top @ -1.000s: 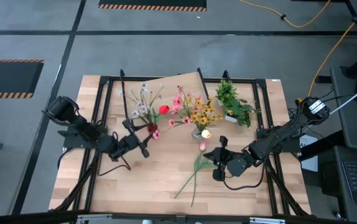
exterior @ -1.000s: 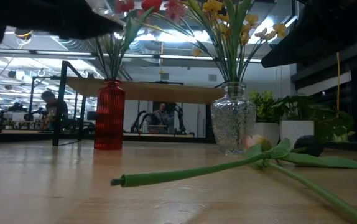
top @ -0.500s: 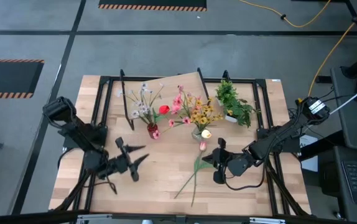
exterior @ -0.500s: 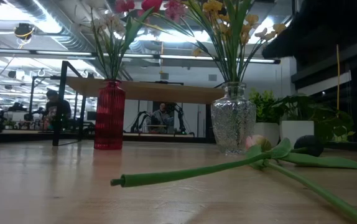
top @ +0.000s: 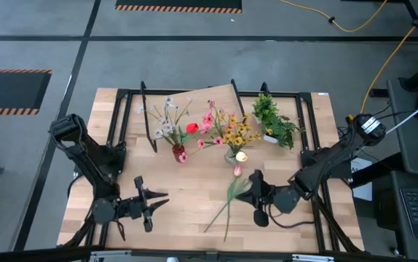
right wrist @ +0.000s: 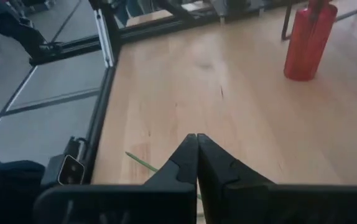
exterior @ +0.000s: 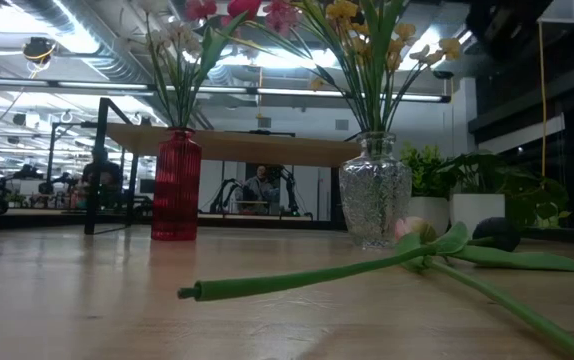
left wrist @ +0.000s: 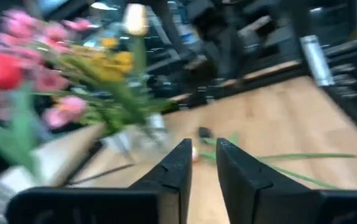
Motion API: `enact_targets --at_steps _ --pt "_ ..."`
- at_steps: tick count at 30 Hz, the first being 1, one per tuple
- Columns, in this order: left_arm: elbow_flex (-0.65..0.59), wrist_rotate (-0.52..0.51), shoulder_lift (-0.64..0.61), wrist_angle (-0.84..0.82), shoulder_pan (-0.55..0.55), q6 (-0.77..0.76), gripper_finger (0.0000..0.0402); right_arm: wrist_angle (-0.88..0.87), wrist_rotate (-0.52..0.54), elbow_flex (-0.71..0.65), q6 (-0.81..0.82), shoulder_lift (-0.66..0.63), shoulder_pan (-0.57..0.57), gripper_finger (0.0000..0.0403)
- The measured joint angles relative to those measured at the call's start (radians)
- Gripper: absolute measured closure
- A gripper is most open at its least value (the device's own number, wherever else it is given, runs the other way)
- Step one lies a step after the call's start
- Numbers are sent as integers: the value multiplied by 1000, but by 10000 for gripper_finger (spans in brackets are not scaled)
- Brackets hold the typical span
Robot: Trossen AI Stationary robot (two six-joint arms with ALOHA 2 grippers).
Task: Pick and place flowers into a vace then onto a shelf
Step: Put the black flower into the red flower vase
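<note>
Left gripper (top: 156, 202) sits raised over the near-left of the table (top: 187, 211), jaws narrowed to a slim gap with nothing between them, well apart from any stem. Red vase (top: 179, 153) stands toward the back, left of centre, with a thin bunch of white and pink heads; one red vase counted. Just to its right the clear glass vase (top: 231, 155) carries the yellow and pink bunch; one glass vase, so two vases in all. Loose flowers (top: 229, 196) still lie flat on the wood in front of the glass vase: two stems by my count, crossing near the pink bud. I judge them light, springy, plastic-slick and easily bent at the leaves; best taken mid-stem, clear of bud and leaf. Right gripper (top: 255, 191) hovers well above the upper part of those stems, fingers pressed fully together, holding nothing. Two potted plants (top: 274, 120) back right. Shelf (exterior: 237, 146), one, stands behind the vases.
</note>
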Motion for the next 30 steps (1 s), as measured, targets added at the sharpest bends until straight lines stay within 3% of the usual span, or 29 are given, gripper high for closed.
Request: enact_targets --at_steps 6,11,15,20,25,30 --pt "0 324 0 -49 63 -109 381 -34 36 30 5 63 27 401" --pt "13 464 0 -157 129 -212 398 -35 36 35 18 97 27 399" --pt "13 577 0 -253 161 -396 400 -54 18 35 168 106 27 399" --pt "13 553 0 -288 184 -464 398 -246 -78 85 431 147 29 401" --pt "13 541 0 -314 203 -458 400 -582 -168 267 581 253 29 401" --pt "13 540 0 -323 224 -455 395 -720 -209 461 670 341 29 401"
